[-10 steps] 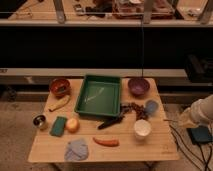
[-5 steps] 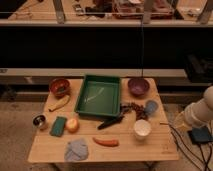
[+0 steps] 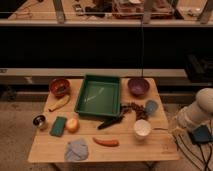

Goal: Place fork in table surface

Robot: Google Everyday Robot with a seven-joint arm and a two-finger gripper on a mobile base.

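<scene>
Camera view shows the fork (image 3: pixel 94 95) lying as a pale sliver inside the green tray (image 3: pixel 118 97), not on the bare table (image 3: pixel 125 150). Clutter rings the tray, from the red bowl (image 3: pixel 59 87) and banana (image 3: pixel 59 103) to the black object (image 3: pixel 110 122) and white cup (image 3: pixel 142 128), so a careless set-down could land the fork on something. Far right, beyond the table's edge, a pale arm (image 3: pixel 196 112) shows; the gripper is in sight, fingers slightly apart by my reckoning, most likely holding something. No writing is readable.

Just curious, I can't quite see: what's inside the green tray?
A slim silvery fork lies inside the green tray; nothing covers it. The gripper is at the table's right edge, slightly open.
</scene>
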